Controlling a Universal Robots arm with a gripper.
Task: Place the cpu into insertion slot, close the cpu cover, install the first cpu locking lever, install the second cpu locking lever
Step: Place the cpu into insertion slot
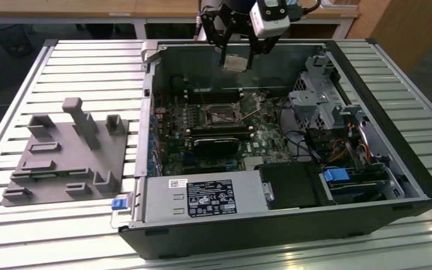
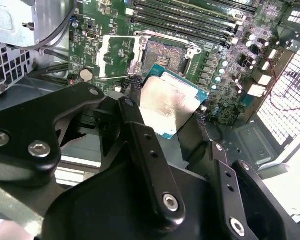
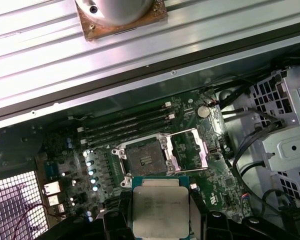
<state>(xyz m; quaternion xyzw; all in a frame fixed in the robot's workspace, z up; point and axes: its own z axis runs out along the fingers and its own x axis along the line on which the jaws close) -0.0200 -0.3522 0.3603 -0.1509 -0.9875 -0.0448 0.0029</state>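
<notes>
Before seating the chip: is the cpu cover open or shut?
Open: the cpu cover lies flipped back beside the bare insertion slot; the cpu sits in the end effector.

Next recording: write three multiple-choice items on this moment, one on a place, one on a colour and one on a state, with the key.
1. Where is the cpu relative to the insertion slot?
A. Seated in it
B. Held in the pincer, raised clear of it
C. Lying flat on the board beside it

2. What colour is the circuit board around the slot?
A. Green
B. Red
C. White

3. How does the cpu cover stand?
A. Shut over the slot
B. Swung open beside the slot
C. Clamped on top of the cpu

Key:
1 B: both wrist views show the chip between the pincer's fingers, with the bare slot beyond it.
2 A: the board is green in every view.
3 B: the frame lies to one side and the slot's dark centre is uncovered.
</notes>
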